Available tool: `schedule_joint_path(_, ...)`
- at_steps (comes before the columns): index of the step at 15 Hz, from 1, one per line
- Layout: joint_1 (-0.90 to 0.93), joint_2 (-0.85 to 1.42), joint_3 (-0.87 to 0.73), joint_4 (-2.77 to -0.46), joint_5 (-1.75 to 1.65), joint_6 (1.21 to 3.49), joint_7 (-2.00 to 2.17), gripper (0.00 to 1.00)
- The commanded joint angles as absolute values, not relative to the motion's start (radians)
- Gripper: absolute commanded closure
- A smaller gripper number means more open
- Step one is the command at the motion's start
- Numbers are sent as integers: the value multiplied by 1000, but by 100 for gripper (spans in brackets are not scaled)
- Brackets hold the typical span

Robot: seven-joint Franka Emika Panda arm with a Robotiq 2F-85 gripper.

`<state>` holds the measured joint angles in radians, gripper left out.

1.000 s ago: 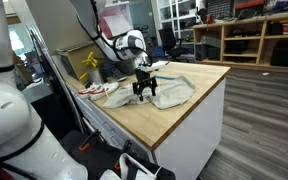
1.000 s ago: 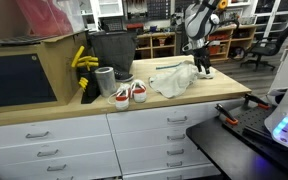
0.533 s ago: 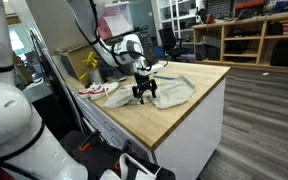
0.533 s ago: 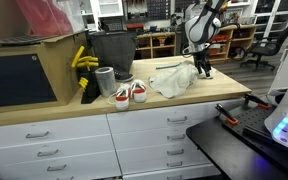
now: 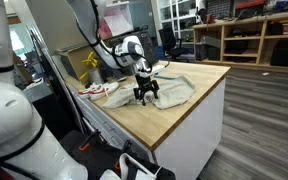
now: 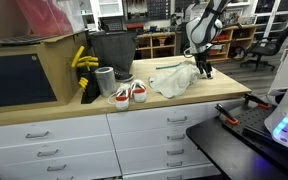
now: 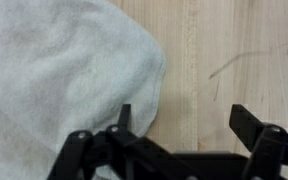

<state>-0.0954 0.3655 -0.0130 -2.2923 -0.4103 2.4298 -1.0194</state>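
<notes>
The gripper [image 7: 184,122] hangs low over a wooden bench [image 7: 239,40], its jaws spread as wide as they go and holding nothing. A crumpled white towel [image 7: 64,70] lies directly beneath it and out to one side. In the wrist view one finger [image 7: 124,116] stands above the towel's rounded edge, and the other is over bare wood near a faint scratch [image 7: 229,62].

In both exterior views the gripper points down at a slight tilt toward the rim of the cloth that lies farthest from a pair of red and white shoes [image 6: 129,94]. Beyond the shoes stand a grey cup [image 6: 105,80] and a dark bin [image 6: 111,48], well apart from the gripper.

Whether the fingertips already touch the cloth or the wood cannot be told from these views.

Judged from this pose, the step in hand is lining up on the towel's edge. A clean pinch would call for a straight, slow descent until the tips press lightly on the bench. The cloth's edge should sit between the fingers rather than under one of them. Shifting a little toward the towel would bring more fabric into the gap and a fold thick enough to hold. Closing too high risks catching only loose pile, and pressing too hard risks scraping the wood.
</notes>
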Motion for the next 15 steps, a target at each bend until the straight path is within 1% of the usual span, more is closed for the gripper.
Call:
schedule_joint_path(1, -80, 357, -31, -2313, -439, 2458, -964, 0)
schedule_joint_path(2, -80, 359, -33, -2316, -442, 2471, -953, 25)
schedule_joint_path(3, -78, 361, -35, -2317, -446, 2479, -935, 26)
schedule_joint_path(5, -81, 364, -32, -2323, -443, 2500, -918, 41)
schedule_joint_path(6, -81, 367, -31, -2325, -443, 2511, -907, 51)
schedule_joint_path(8, -83, 369, -28, -2333, -439, 2530, -898, 64)
schedule_joint_path(12, -92, 360, -23, -2354, -427, 2578, -909, 95)
schedule_joint_path(13, -86, 358, -32, -2363, -444, 2617, -889, 100)
schedule_joint_path(15, -83, 357, -38, -2372, -449, 2667, -870, 100)
